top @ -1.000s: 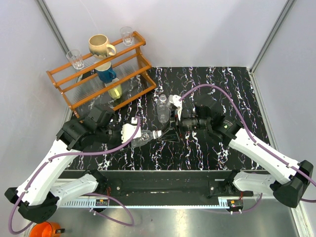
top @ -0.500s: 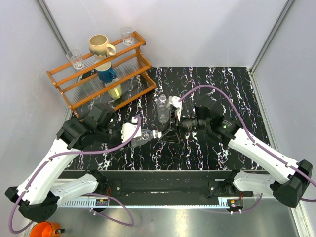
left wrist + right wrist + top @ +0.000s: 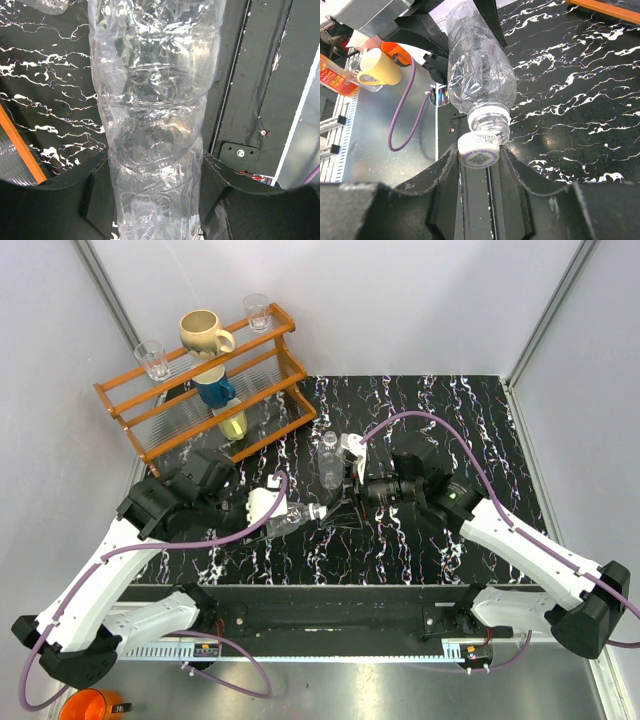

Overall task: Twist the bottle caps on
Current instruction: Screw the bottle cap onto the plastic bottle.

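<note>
The right gripper (image 3: 479,162) is pinching a small white cap (image 3: 479,151) between its two black fingers, the jaws standing narrow around it. It is pressing the cap against the open mouth of a clear bottle (image 3: 479,75), which is lying almost level above the table (image 3: 450,420), neck pointing right. The cap is touching the rim of the neck and sitting a little off to one side of it; from the wrist view it is hard to say whether it is catching the thread at all.

The left gripper (image 3: 155,172) is clamping the ribbed body of that same bottle from both sides, jaws partly closed around it, with the base end toward the left arm. The two grippers are meeting near the middle of the table, slightly toward its near edge.

A second bottle (image 3: 328,462) is standing upright just beyond them, apart from both grippers. At the far left corner a wooden rack (image 3: 285,365) is carrying a cream mug (image 3: 203,333) and two glasses (image 3: 152,360) on top, with a blue mug (image 3: 213,390) below.
</note>
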